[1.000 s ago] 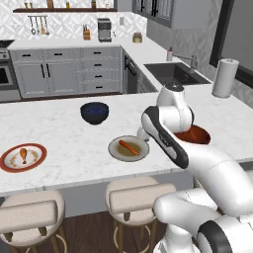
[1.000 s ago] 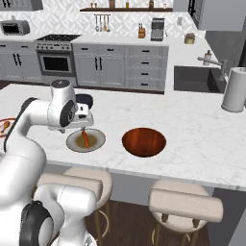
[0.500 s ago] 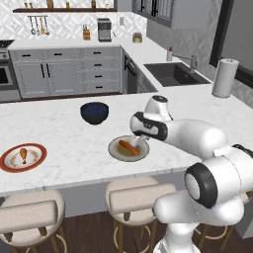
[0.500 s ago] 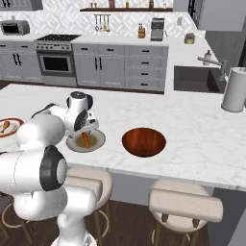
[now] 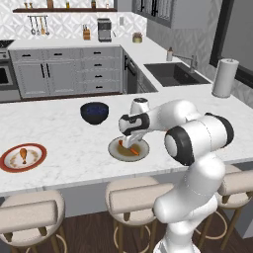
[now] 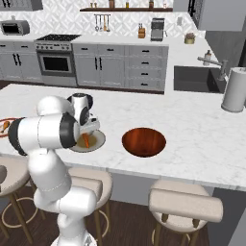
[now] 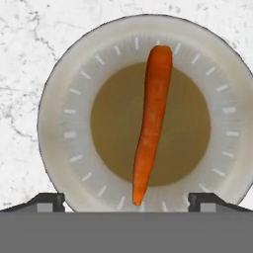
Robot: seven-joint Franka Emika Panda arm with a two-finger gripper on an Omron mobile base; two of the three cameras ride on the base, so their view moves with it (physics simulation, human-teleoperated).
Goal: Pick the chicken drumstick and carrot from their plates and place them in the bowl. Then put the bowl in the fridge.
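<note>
Directly beneath the gripper (image 7: 126, 201) lies the carrot (image 7: 150, 121), resting on the grey-rimmed plate (image 7: 59, 118) with the olive-brown centre. Hand view: the carrot runs almost lengthwise up the frame, its thick end toward the top on the plate's pale rim, its pointed tip near the bottom, about midway between the two dark fingertips (image 7: 48, 201). The fingertips stand spread wide at the frame's lower left and lower right, apart from the carrot on either side and pinching nothing.

Left base view: the gripper (image 5: 129, 142) points down over the grey-rimmed plate (image 5: 117, 150) on the white marble counter (image 5: 64, 138), with the carrot (image 5: 133, 148) seen just below the hand. A dark blue bowl (image 5: 94, 112) stands near, farther back on the counter. The red-rimmed plate (image 5: 10, 159) sits well apart near the counter's left end, carrying the chicken drumstick (image 5: 22, 154).

Right base view: the bowl (image 6: 143, 141), red-orange with a brownish inside, rests on the counter just beside the grey-rimmed plate (image 6: 97, 142), to its right. The carrot (image 6: 86, 140) shows orange on that plate, partly screened by the arm.
</note>
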